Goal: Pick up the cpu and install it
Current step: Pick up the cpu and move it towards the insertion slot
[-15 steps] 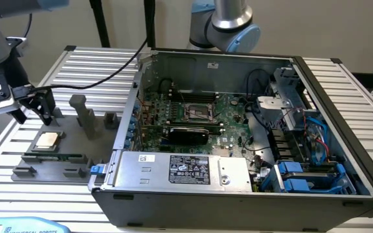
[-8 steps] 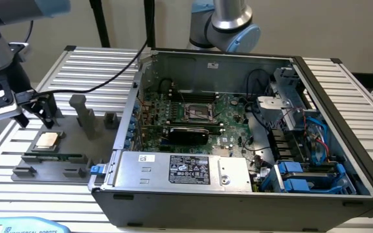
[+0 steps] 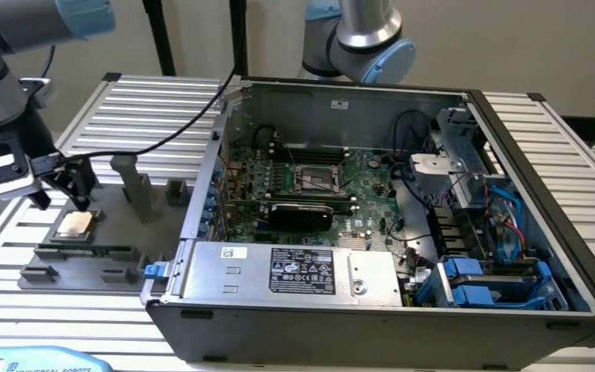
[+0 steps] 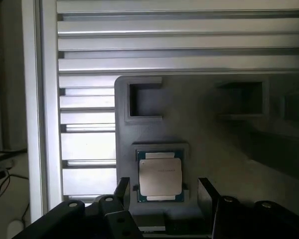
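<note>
Cpu (image 3: 74, 224) first: lying flat in its pocket on the grey tray (image 3: 122, 267), lower left of the exterior view, silver top up. Hovering right over it with the gripper (image 3: 63, 200), spread wide, 1 finger on either side, holding nothing. Further right, on the slatted table (image 3: 153, 101), an opened computer case (image 3: 380, 310), dark socket (image 3: 316, 180) on the green board (image 3: 365, 174).

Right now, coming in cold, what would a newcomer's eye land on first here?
The open computer case dominates the exterior view's middle and right, its green board and dark socket exposed. At that view's left, the gripper hangs open just over the cpu, which lies flat in a recess of the grey tray, a finger on either side.
</note>
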Controlling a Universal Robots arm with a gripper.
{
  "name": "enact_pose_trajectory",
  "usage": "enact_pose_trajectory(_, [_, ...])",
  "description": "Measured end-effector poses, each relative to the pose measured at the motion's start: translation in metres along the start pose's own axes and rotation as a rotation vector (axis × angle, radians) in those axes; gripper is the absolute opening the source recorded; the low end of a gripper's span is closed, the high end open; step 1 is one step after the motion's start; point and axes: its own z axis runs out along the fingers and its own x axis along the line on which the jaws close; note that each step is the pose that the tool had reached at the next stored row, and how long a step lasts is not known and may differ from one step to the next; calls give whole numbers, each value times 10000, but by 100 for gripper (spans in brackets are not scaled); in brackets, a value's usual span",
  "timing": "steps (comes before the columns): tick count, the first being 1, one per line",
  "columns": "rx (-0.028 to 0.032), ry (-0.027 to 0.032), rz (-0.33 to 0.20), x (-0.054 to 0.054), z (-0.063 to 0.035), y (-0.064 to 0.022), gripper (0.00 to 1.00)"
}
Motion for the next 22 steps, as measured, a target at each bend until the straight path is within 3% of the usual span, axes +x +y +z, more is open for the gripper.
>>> enact_pose_trajectory(17, [2,-32,-104,5,294,-17,65])
enact_pose_trajectory(22, [3,-30,-103,6,330,-18,65])
